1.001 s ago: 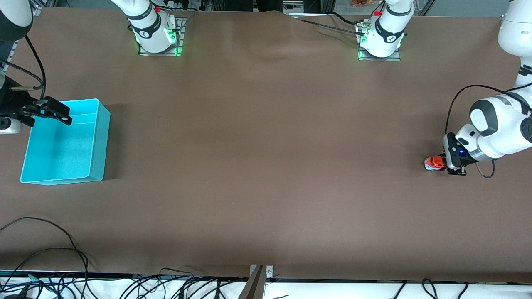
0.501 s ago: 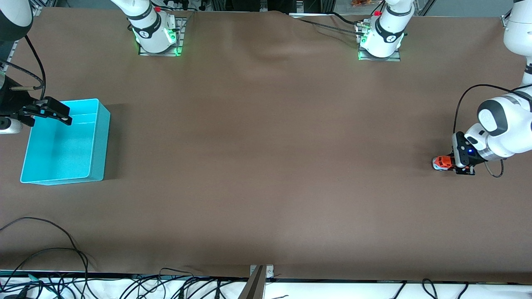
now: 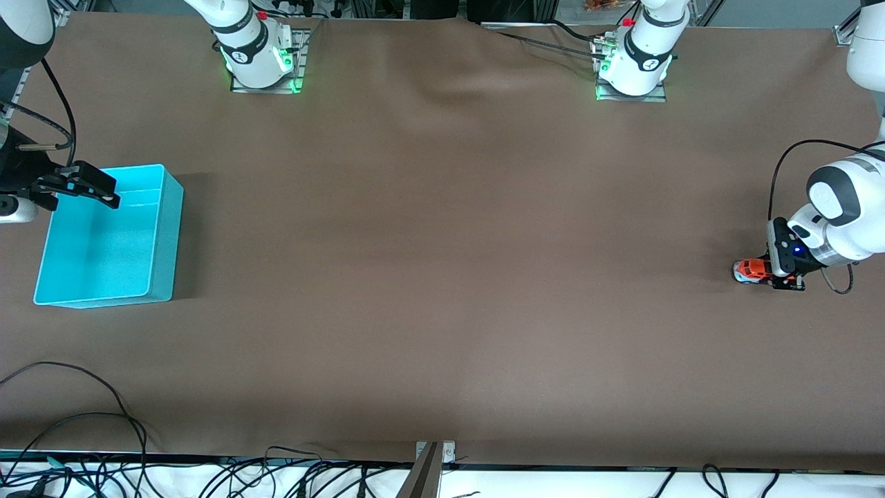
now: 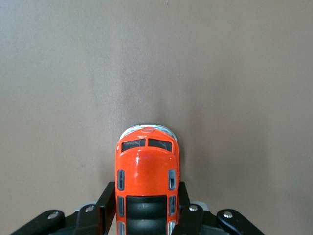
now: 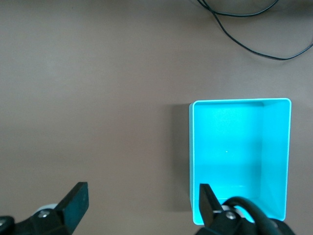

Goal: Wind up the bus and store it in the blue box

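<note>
We have the bus [image 3: 749,270] clamped in the left end effector [image 3: 778,271], fingers pressed on its two long sides near the rear, as the left wrist view shows [image 4: 146,186]. It sits on the bench [image 3: 442,277] at the left arm's end, at about 3 o'clock in the front view. Its long axis runs along the bench's length, with the white-grey nose pointing toward 9 o'clock, straight at the distant blue box [image 3: 110,235].

The relation that matters most for us is this line: the box lies well apart from the bus, at 9 o'clock from it, at the right arm's end of the bench. The nose is already aimed that way, so we judge that a wound-up run would carry the bus toward the box.

Our right end effector [image 3: 86,185] hangs over the box's rim at the edge farther from the front camera, fingers spread apart [image 5: 73,203], waiting. It is by far the nearer one to the box; the left is the only one at the bus. The box looks empty [image 5: 239,156].
</note>
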Robot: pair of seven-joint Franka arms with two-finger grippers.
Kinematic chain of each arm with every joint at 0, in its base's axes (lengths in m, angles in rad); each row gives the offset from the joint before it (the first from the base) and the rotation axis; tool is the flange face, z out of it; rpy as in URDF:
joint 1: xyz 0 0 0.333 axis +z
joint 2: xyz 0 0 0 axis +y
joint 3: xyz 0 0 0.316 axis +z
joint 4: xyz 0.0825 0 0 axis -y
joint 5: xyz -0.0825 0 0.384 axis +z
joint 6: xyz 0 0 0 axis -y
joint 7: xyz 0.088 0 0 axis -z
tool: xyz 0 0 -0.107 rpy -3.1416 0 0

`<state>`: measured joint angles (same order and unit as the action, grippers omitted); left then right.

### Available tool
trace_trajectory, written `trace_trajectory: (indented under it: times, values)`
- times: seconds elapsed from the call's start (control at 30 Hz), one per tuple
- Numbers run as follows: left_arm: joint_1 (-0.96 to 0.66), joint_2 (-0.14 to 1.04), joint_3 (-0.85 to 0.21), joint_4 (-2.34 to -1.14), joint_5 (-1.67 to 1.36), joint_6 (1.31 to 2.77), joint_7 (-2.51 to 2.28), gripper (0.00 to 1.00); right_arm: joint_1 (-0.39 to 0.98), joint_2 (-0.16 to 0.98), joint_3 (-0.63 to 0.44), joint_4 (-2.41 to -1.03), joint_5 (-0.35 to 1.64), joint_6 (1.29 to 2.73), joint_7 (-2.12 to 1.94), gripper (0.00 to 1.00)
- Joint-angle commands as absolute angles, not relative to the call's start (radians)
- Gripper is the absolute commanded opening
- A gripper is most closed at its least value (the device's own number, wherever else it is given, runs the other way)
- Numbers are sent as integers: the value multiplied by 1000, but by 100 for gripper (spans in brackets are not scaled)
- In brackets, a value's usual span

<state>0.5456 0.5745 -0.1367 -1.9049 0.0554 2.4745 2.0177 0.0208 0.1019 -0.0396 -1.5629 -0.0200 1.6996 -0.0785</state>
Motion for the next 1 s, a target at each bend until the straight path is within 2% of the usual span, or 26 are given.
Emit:
trace_trajectory:
  times: [0.0, 0.17, 0.97]
  values:
    - [552, 672, -110, -1885, 44, 2503, 2077, 21, 23, 114, -40, -1537, -14, 1694, -67, 100]
    - [575, 673, -110, -1885, 43, 2503, 2077, 26, 23, 114, -40, -1537, -14, 1694, -67, 100]
    - [580, 680, -110, -1870, 32, 2505, 2037, 24, 23, 114, -40, -1537, -14, 1694, -69, 100]
